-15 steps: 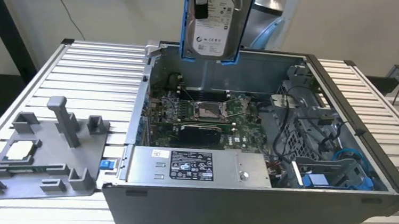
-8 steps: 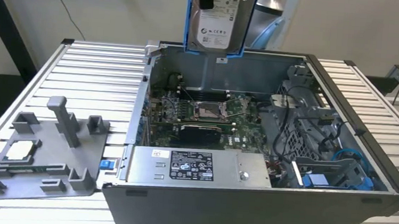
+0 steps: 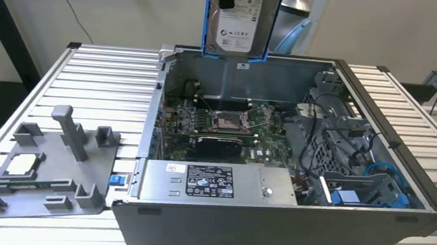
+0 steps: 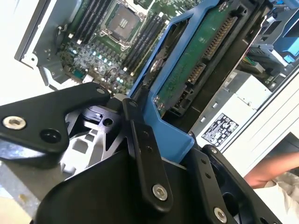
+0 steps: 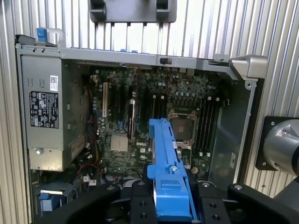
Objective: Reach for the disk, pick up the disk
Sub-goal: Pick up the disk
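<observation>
Disk: Your disk (image 3: 240, 27) hung upright above the far wall of the open computer case (image 3: 402, 172), clear of the bays. Its label faced the exterior camera, and its green circuit side showed in the second wrist view (image 4: 196, 60).
Gripper: Your gripper (image 5: 170, 203) was pinched on the disk's blue bracket (image 5: 163, 140), with black fingers (image 4: 145, 158) pressed against its sides.
Handling: The disk looked rigid, metal-bodied, fairly heavy for its size and sensitive to knocks. The plastic bracket seemed the slicker, more flexible part, so a hold across its long rails near the middle looked soundest.
Arm: The arm (image 3: 293, 23) stood behind the disk, its wrist pointed down over the motherboard (image 5: 140, 116).
Surroundings: The power-supply box (image 3: 214, 180) lay along the case's near side. A grey fixture (image 3: 51, 168) sat on the slatted desk (image 3: 105, 72) at the exterior view's left.
</observation>
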Available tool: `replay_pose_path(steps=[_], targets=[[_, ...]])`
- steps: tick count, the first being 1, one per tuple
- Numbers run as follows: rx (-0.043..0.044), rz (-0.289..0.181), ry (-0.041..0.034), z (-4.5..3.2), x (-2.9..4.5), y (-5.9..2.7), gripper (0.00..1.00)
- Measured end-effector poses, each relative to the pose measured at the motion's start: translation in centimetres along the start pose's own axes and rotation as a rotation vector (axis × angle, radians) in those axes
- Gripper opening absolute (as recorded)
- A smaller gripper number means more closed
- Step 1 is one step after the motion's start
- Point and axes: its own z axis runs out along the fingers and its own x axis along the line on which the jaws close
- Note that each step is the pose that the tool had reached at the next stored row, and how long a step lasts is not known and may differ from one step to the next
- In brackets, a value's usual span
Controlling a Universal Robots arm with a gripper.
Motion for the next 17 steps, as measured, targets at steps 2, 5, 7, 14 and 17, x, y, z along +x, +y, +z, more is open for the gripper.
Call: replay_pose_path(steps=[2, 5, 7, 14, 17], targets=[[0.0, 0.0, 0.0, 0.0, 0.01, -0.03, 0.0], [-0.0001, 0.0, 0.0, 0.04, 0.02, -0.17, 0.0], [0.0, 0.0, 0.0, 0.08, 0.03, -0.32, 0.0], [0.0, 0.0, 0.0, 0.25, 0.09, -0.91, 0.0], [0.0, 0.0, 0.0, 0.33, 0.11, -1.16, 0.0]])
